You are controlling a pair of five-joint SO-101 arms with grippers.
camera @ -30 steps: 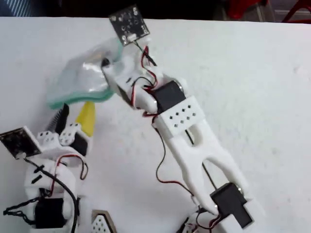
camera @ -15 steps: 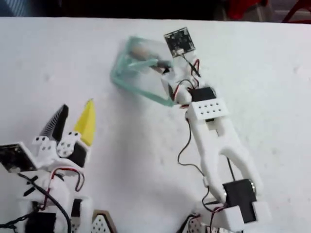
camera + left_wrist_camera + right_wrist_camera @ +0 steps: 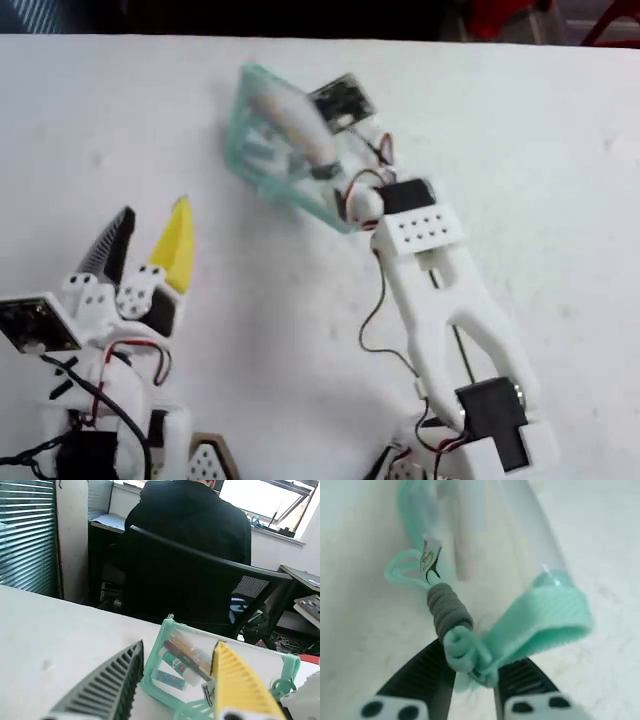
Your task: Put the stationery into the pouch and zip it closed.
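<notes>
The pouch (image 3: 280, 140) is clear plastic with mint-green trim and lies at the back middle of the table. Stationery (image 3: 181, 655) shows through its wall: pens and a small tube. My right gripper (image 3: 338, 183) is at the pouch's near right corner, shut on the green zipper pull (image 3: 464, 649) beside a grey cord (image 3: 447, 611) and a green loop tab (image 3: 542, 620). My left gripper (image 3: 153, 212) stands open at the near left, its black finger (image 3: 107, 690) and yellow finger (image 3: 240, 690) apart with nothing between them, well short of the pouch (image 3: 200, 672).
The white table (image 3: 540, 150) has bare room to the right and at the far left. The right arm's white body (image 3: 440, 290) stretches diagonally over the near middle. Beyond the table's far edge stands a black office chair (image 3: 200, 580) with a seated person.
The right arm has swung the pouch rightward across the table, away from the left gripper, and the pouch has turned. The left arm has drawn back slightly toward the near edge.
</notes>
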